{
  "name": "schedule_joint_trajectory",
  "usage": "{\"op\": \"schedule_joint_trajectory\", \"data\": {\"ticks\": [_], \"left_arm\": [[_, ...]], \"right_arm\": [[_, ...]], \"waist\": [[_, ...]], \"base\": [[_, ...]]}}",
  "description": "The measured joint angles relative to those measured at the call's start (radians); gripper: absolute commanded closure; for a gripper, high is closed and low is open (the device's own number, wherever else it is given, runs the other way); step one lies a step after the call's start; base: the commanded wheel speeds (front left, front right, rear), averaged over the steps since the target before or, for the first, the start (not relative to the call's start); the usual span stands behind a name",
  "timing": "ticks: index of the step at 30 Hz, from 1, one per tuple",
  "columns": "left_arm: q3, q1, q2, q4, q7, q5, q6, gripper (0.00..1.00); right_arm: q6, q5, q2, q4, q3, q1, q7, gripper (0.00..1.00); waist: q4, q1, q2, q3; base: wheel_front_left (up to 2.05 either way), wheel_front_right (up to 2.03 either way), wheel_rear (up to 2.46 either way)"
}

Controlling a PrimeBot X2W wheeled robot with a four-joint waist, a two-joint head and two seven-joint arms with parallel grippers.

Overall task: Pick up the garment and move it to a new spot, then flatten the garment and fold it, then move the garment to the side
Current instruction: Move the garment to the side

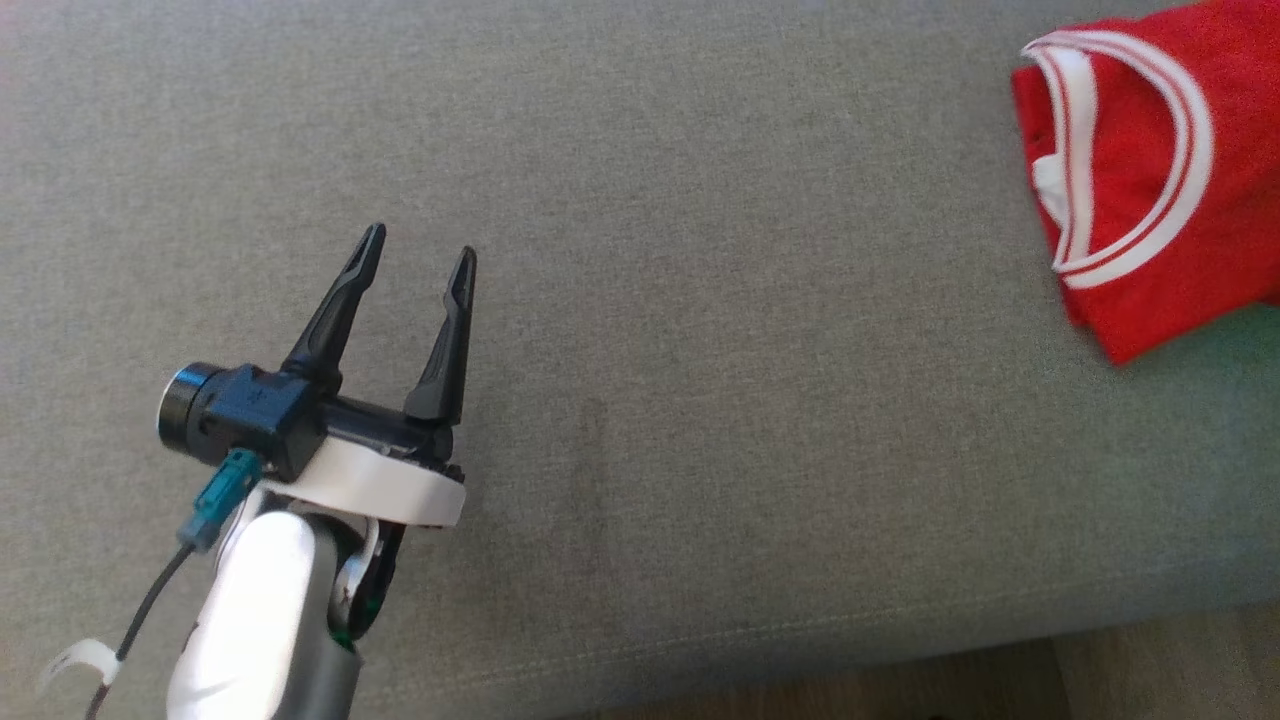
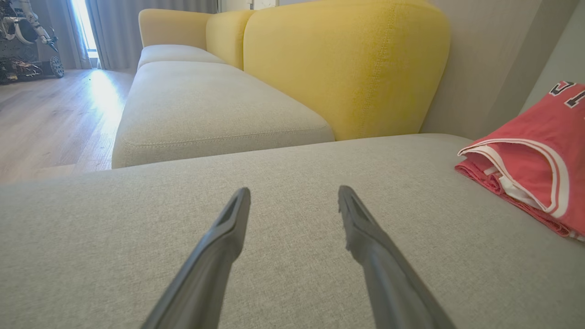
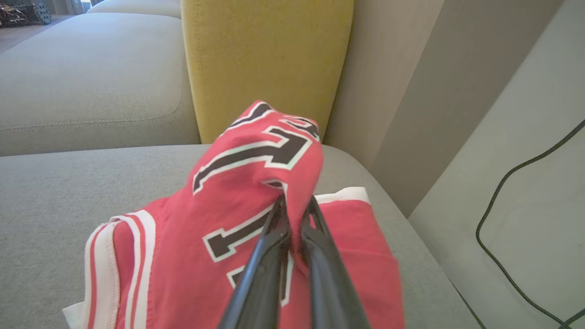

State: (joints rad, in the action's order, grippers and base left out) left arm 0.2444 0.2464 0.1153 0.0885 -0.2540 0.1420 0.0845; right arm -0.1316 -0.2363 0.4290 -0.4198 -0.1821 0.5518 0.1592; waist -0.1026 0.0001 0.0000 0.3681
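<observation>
Your right gripper [image 3: 295, 201] is clamped on a raised fold of the jersey [image 3: 183, 256], fingers almost together. The folded jersey lies on the grey cushion [image 3: 68, 192] near its right edge, before the yellow backrest [image 3: 265, 55]. Your left gripper [image 1: 420, 245] hovers well apart from it, fingers spread over the cushion.

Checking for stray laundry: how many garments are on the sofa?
1: the red jersey at the grey seat's right end, pinched by the right tool. Others may be hidden.
</observation>
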Motion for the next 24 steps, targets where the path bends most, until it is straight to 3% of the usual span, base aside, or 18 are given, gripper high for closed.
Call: {"op": "schedule_joint_trajectory", "data": {"ticks": [11, 12, 13, 14, 15, 24], "left_arm": [[0.002, 0.008, 0.009, 0.001, 0.000, -0.009, 0.005, 0.00], [0.003, 0.009, 0.009, 0.001, 0.000, -0.009, 0.005, 0.00], [0.003, 0.011, 0.010, 0.001, 0.000, -0.009, 0.006, 0.00], [0.003, 0.014, 0.010, 0.002, 0.000, -0.009, 0.010, 0.00], [0.003, 0.016, 0.011, 0.002, 0.000, -0.009, 0.013, 0.00], [0.003, 0.020, 0.012, 0.013, 0.000, -0.009, 0.014, 0.00]], "right_arm": [[0.000, -0.022, 0.032, 0.038, -0.063, 0.014, 0.026, 0.99], [0.000, -0.022, 0.031, 0.044, -0.063, 0.014, 0.026, 0.87], [0.000, -0.022, 0.030, 0.051, -0.064, 0.014, 0.026, 0.69], [0.000, -0.022, 0.028, 0.056, -0.065, 0.014, 0.029, 0.43], [0.000, -0.022, 0.025, 0.060, -0.067, 0.014, 0.036, 0.00], [0.000, 0.023, -0.030, 0.183, -0.122, -0.063, 0.076, 0.00]], "waist": [[-0.026, 0.0000, 0.0000, 0.040], [-0.028, 0.0000, 0.0000, 0.043], [-0.030, 0.0000, 0.0000, 0.044], [-0.032, 0.0000, 0.0000, 0.045], [-0.034, 0.0000, 0.0000, 0.045], [-0.045, 0.0000, 0.0000, 0.007]], "base": [[0.00, 0.00, 0.00], [0.00, 0.00, 0.00], [0.00, 0.00, 0.00], [0.00, 0.00, 0.00], [0.00, 0.00, 0.00], [0.00, 0.00, 0.00]]}}
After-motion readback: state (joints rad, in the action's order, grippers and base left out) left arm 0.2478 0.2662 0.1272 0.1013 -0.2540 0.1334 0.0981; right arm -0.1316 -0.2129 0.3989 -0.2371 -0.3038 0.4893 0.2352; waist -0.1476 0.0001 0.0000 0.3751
